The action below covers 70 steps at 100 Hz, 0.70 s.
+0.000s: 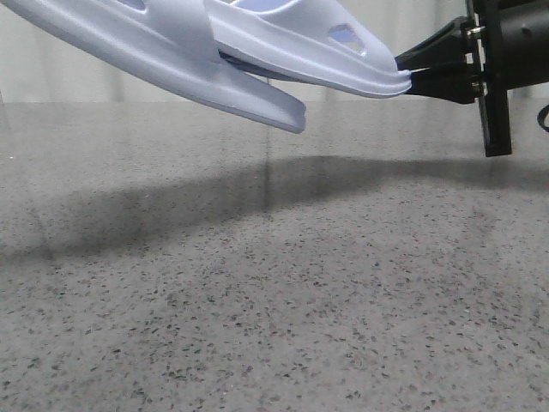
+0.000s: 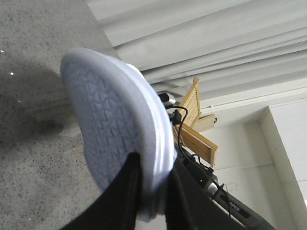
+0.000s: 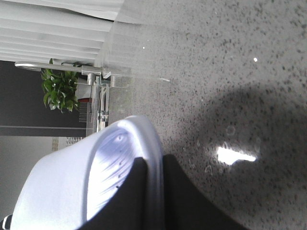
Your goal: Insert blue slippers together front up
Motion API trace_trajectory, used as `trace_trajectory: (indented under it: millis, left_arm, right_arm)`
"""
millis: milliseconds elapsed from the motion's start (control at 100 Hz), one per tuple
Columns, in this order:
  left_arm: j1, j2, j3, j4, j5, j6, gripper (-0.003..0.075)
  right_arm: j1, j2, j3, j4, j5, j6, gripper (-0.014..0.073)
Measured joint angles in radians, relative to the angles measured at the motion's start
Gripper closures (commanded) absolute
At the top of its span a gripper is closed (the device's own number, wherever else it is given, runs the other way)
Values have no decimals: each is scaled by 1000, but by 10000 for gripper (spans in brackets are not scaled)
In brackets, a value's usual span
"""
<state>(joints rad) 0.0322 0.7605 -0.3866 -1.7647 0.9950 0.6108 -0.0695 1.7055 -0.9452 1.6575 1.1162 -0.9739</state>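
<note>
You have both blue slippers [image 1: 257, 51] in the air above the speckled grey table, overlapped — one slid partly through the other's strap. They're very pale blue, nearly white, moulded foam. The upper slipper [image 1: 317, 47] shows a rounded cut-out in its strap. The lower slipper [image 1: 171, 60] tilts down toward the table, its sole patterned with a fine raised tread.

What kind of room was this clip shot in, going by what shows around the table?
Probably an indoor lab or office: a speckled grey stone-look table, pale curtains along the wall, a potted plant and a wooden rack behind. The grippers hold the blue slippers above the table.
</note>
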Motion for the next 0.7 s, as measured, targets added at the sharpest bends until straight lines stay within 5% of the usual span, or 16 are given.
trace_trajectory:
  millis: [700]
  left_arm:
    - [0, -2, 0, -6, 49, 22, 704]
  right_arm:
    - [94, 43, -84, -36, -48, -5, 701]
